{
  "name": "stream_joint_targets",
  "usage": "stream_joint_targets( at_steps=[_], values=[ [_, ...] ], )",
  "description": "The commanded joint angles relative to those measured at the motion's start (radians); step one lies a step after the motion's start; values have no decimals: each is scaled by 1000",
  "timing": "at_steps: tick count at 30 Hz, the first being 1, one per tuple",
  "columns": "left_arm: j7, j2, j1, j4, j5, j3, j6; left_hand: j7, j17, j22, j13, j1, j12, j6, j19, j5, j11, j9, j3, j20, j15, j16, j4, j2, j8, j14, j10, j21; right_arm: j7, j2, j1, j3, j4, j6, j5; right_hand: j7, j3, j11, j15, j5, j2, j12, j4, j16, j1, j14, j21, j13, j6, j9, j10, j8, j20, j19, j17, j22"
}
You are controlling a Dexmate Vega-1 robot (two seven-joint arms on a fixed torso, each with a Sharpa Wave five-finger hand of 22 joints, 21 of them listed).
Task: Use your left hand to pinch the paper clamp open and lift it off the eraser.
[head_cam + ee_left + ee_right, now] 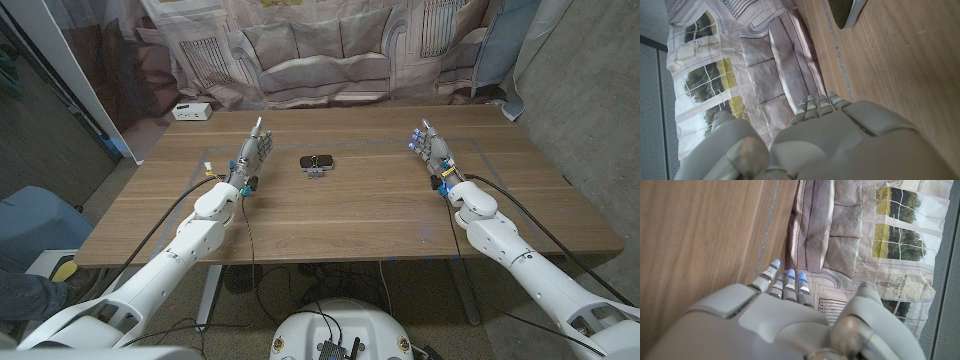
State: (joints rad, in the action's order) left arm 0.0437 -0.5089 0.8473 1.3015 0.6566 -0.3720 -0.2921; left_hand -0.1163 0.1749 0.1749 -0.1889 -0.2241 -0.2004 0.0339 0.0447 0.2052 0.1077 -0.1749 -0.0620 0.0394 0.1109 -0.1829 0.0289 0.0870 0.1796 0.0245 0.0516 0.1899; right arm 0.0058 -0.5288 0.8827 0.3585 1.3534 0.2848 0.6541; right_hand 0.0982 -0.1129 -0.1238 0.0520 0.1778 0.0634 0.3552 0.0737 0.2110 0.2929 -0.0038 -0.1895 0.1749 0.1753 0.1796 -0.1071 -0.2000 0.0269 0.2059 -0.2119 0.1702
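Note:
A black paper clamp (317,163) sits clipped on a dark eraser (318,171) near the middle of the wooden table (340,215). My left hand (252,152) stands to the left of it, about a hand's length away, fingers straight and together, holding nothing. My right hand (430,147) stands far to the right, also with straight fingers and nothing in it. In the left wrist view my left hand (840,145) shows from behind, and a dark rounded object with a pale rim (844,12) lies on the wood ahead of the fingers.
A small white box (190,112) lies at the table's far left corner. A printed cloth backdrop (330,50) hangs behind the far edge. Cables (250,215) run along both arms on the tabletop.

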Motion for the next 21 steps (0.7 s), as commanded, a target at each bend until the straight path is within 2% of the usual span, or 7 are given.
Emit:
stream_joint_targets(
  at_steps=[1,4,7,12,17,21],
  values=[
    [-23,-12,27,36,-23,8,-35,-9,3,4,-2,-14,-11,12,-2,6,5,-3,-4,9,5,-9,4,-2,11,-14,13,8,-26,-10,52,-13,62,16,1,-3,-9,-3,9,6,3,2,-1,6,11,3,-7,2,9,5,-9,-6,-2,9,-1,2],
    [-51,-21,36,59,-42,12,-37,-11,3,3,-2,-29,-20,38,-16,4,-3,-3,-1,16,4,-15,14,-5,20,-38,40,12,-35,-11,58,-14,71,20,-6,-4,-10,-2,8,6,4,1,0,6,12,3,-7,2,10,5,-10,-7,-3,9,-1,2],
    [-124,-45,44,100,-107,9,-16,-9,3,3,-2,-39,-24,48,-26,3,-3,-3,2,18,2,-18,20,-6,22,-54,53,14,-39,-13,64,-16,80,25,-10,-5,-10,-1,7,6,5,0,0,6,13,4,-7,2,10,5,-11,-6,-3,10,0,2],
    [-166,-42,43,106,-146,9,-32,-11,2,3,-3,-69,-34,82,-38,0,-2,-3,13,22,-4,-21,38,-3,31,-80,88,16,-33,-18,72,-22,86,43,-10,-7,-11,-1,8,6,6,-2,2,8,14,7,-7,2,13,5,-16,-7,-5,10,0,2],
    [-204,-36,17,74,-213,-3,-59,-7,2,4,-4,-106,-43,109,-52,-6,-14,-4,28,26,-11,-25,60,2,36,-114,121,18,-28,-24,76,-32,91,49,-2,-11,-13,-1,11,6,8,-6,4,8,17,10,-7,3,15,5,-19,-7,-7,10,1,2],
    [-203,-41,-12,50,-260,-19,-69,-4,2,4,-4,-138,-44,129,-59,-10,-18,-5,40,18,-18,-26,79,4,40,-133,134,18,-26,-34,79,-42,98,41,6,-13,-13,-1,12,6,9,-7,5,8,17,10,-7,3,17,5,-22,-7,-8,10,1,2]
  ],
)
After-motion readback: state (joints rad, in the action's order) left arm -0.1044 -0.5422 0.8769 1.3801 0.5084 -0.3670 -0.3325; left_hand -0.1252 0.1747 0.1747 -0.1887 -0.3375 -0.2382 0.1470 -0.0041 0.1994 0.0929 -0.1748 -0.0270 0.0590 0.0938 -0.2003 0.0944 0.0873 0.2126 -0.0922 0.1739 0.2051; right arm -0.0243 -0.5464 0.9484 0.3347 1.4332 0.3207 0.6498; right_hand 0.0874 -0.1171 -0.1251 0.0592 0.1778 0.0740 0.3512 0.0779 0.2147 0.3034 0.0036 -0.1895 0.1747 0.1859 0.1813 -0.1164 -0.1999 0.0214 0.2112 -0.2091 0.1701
